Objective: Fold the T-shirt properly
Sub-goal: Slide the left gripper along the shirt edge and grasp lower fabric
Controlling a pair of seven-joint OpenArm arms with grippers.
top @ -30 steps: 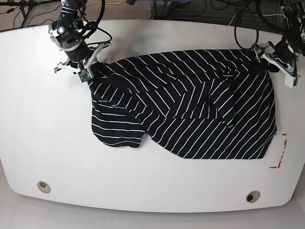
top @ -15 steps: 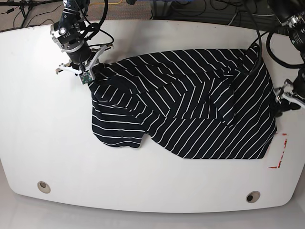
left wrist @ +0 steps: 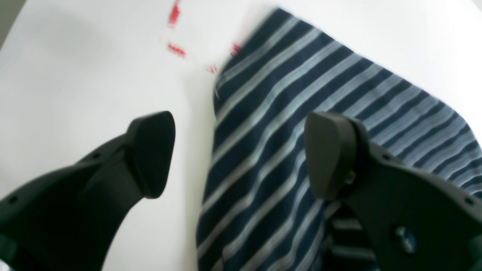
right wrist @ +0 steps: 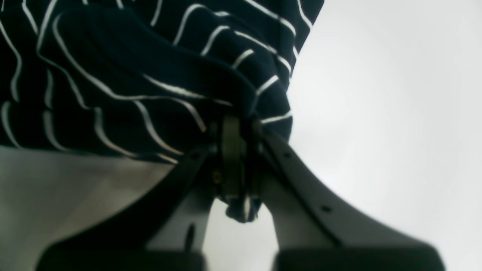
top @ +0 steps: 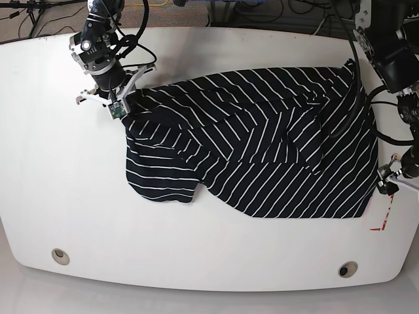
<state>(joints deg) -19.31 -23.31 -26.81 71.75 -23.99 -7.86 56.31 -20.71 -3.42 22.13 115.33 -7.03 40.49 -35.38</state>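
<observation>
A white, rounded surface [top: 65, 196] is seen from above, with a black T-shirt [top: 262, 157] with thin white stripes spread across its middle and right side. The garment is laid loosely, with folds and overlapping layers near its centre and one sleeve-like flap hanging toward the lower left.

The right tool [top: 120, 104] is placed at the shirt's upper left corner in the base view. Its jaws are pressed together, and a bunch of the striped fabric is pinched between them; in the right wrist view the cloth [right wrist: 150, 75] is seen gathered tightly at the closed fingertips [right wrist: 233, 150], with a small tuft poking out below them.

The left tool [top: 387, 182] is found at the shirt's lower right edge in the base view, near the surface's right rim. Its jaws are spread wide. In the left wrist view, one black fingertip [left wrist: 150, 150] is seen over bare white surface and the other over the striped fabric [left wrist: 271, 150], so that the shirt's edge is straddled. Whether the fingertips touch the cloth cannot be told, as the view is blurred. Small red marks [left wrist: 177, 49] are seen on the surface just beyond the shirt's corner.
</observation>
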